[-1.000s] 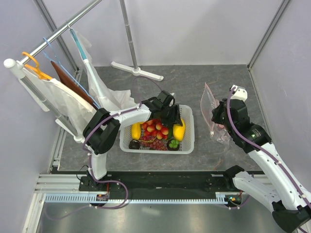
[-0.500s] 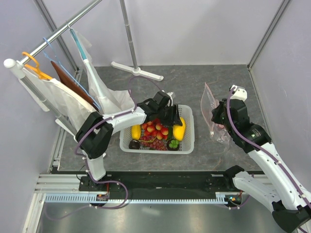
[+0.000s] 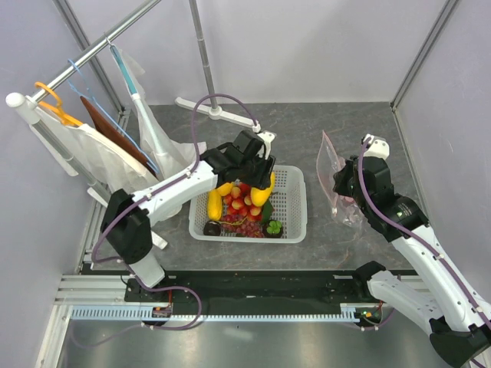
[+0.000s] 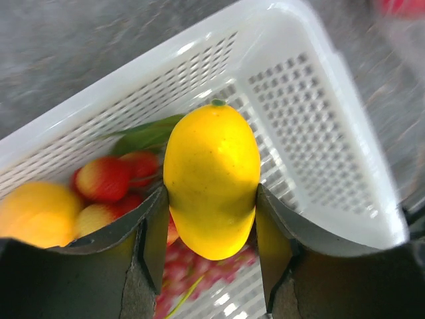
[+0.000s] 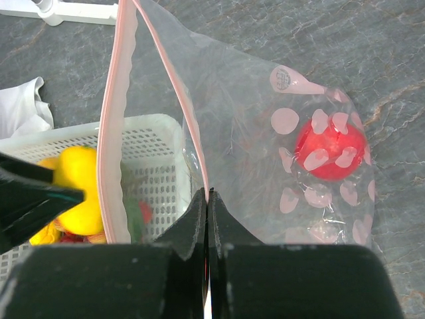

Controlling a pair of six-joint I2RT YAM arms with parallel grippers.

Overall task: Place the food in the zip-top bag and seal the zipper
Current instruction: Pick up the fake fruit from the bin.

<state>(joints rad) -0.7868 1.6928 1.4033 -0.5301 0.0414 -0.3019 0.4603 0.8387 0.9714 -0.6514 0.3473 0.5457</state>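
The left jaws clamped a yellow mango [image 4: 211, 179] between them, the white basket [image 4: 319, 100] just beneath. The right jaws, pressed together, pinched the zip-top bag [image 5: 252, 133] by its pink zipper [image 5: 108, 133]; a red pomegranate [image 5: 330, 149] lay inside, beyond them.

**Yellow mango, pink-dotted bag**

A yellow mango [image 4: 211, 179] stands out against the white mesh basket [image 4: 319, 113], with red-and-yellow small fruits [image 4: 103, 178] and a green leaf [image 4: 146, 133]. The clear zip-top bag [image 5: 265, 153], spotted pale pink, has a pink zipper [image 5: 107, 133] and shows a red pomegranate [image 5: 330, 149] over the grey veined table [image 5: 372, 40].
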